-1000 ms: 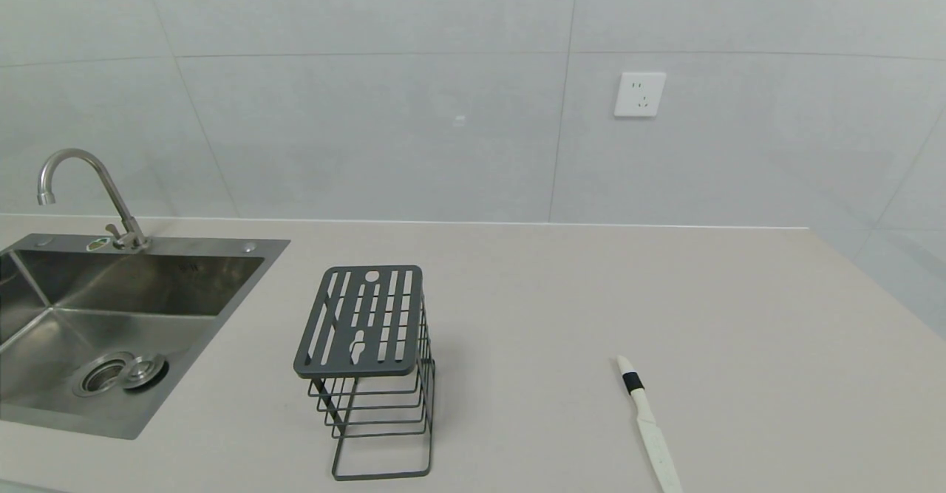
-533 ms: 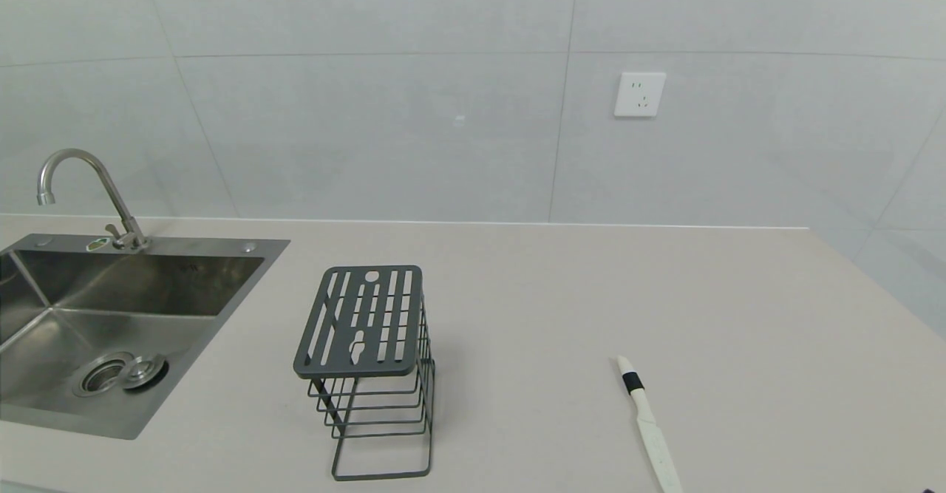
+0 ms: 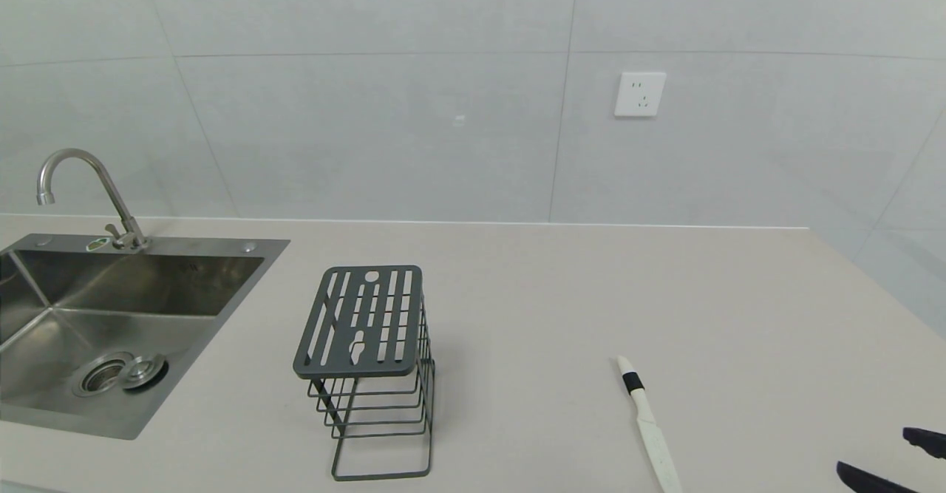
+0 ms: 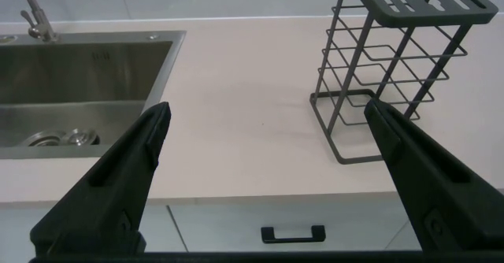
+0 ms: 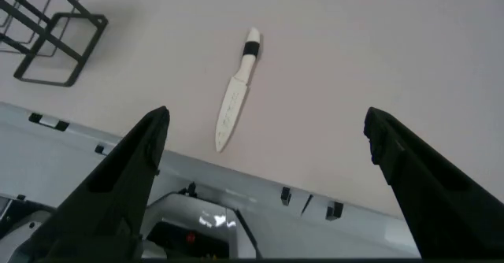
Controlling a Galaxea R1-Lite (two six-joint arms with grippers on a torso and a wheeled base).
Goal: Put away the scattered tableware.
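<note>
A white knife [image 3: 649, 423] with a black band on its handle lies on the beige counter at the front right; it also shows in the right wrist view as the knife [image 5: 237, 87]. A dark wire knife rack [image 3: 363, 360] with a slotted top stands mid-counter, and the rack [image 4: 398, 66] shows in the left wrist view too. My right gripper [image 3: 890, 456] is open at the lower right corner, right of the knife and apart from it; its fingers [image 5: 118, 184] frame the knife only in the right wrist view. My left gripper [image 4: 264, 176] is open, held before the counter's front edge, left of the rack.
A steel sink [image 3: 111, 323] with a tap [image 3: 89, 190] sits at the left. A wall socket [image 3: 639, 94] is on the tiled back wall. Drawer fronts with a black handle [image 4: 291, 234] lie below the counter edge.
My right gripper's fingertips have come into the head view at the lower right corner. The knife and rack have not moved.
</note>
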